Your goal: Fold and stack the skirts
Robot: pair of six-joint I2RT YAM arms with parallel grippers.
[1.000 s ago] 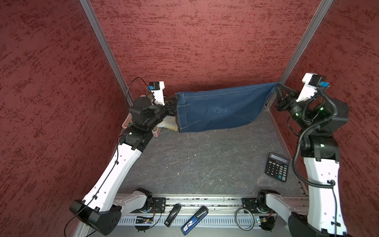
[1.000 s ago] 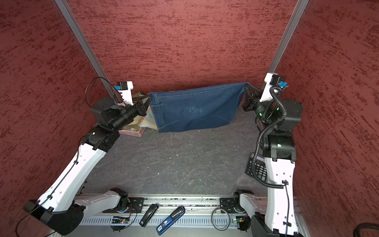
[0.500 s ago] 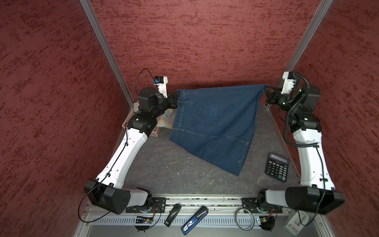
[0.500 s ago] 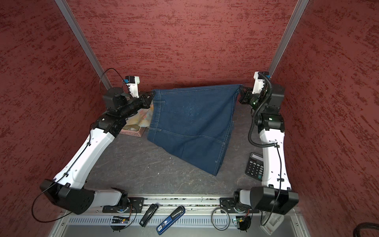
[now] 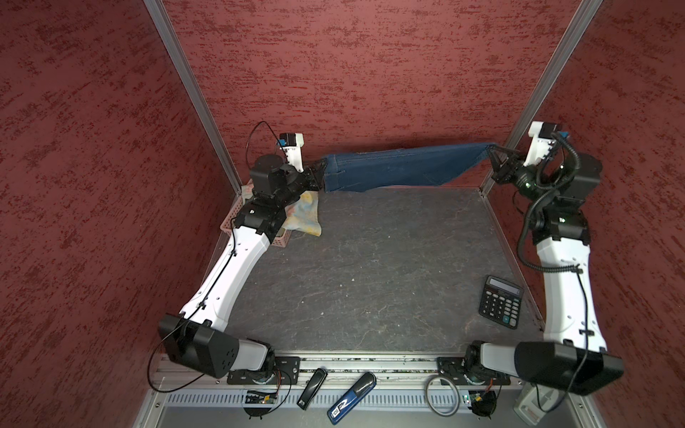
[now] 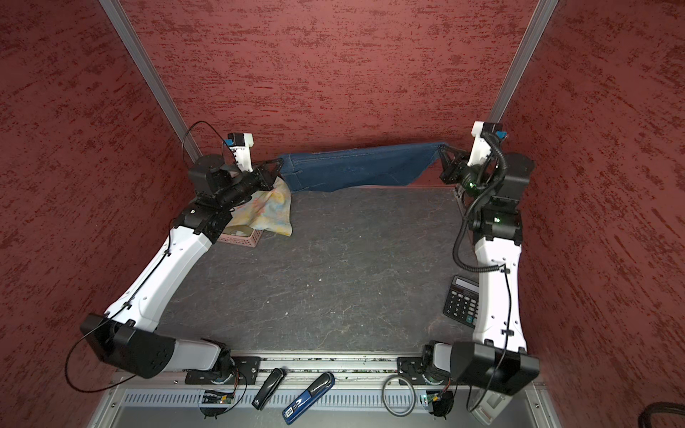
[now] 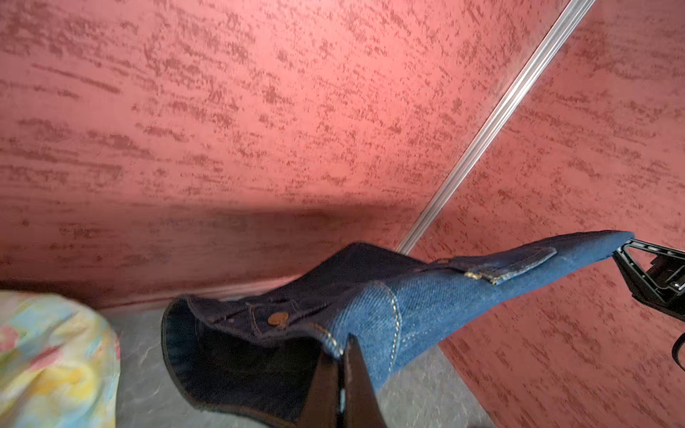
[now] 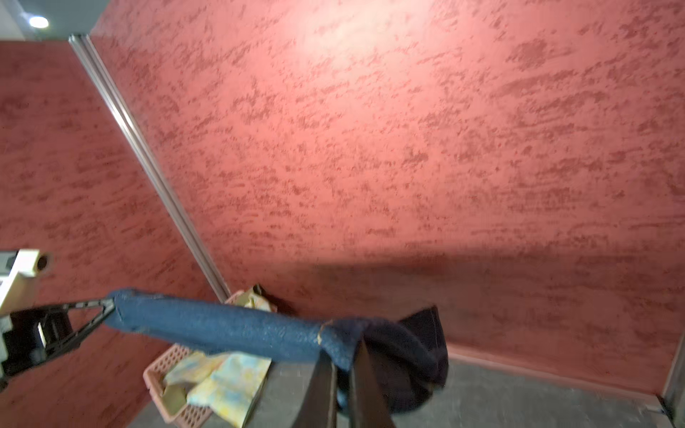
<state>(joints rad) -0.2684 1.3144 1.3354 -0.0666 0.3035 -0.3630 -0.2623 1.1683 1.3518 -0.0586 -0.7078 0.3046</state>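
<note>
A: Denim skirt (image 5: 400,166) hangs stretched along the back wall. Left hand (image 5: 320,171) pinches one corner, right hand (image 5: 490,153) the other, both clamped tight on cloth.
B: Risks?
A: The pinches are thin. A hard tug could pull a corner out and drop the skirt in a heap. The sagging edge may bunch when it's laid down.
B: Anything in the way?
A: Pastel skirt (image 5: 305,215) spills from the basket (image 5: 278,241) just below the left hand and could snag. Calculator (image 5: 500,302) lies at the right edge of the worktop (image 5: 370,278).

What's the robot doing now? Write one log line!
left gripper: shut on denim skirt | right gripper: shut on denim skirt | denim skirt: stretched between grippers by back wall | pastel skirt: draped over basket
</note>
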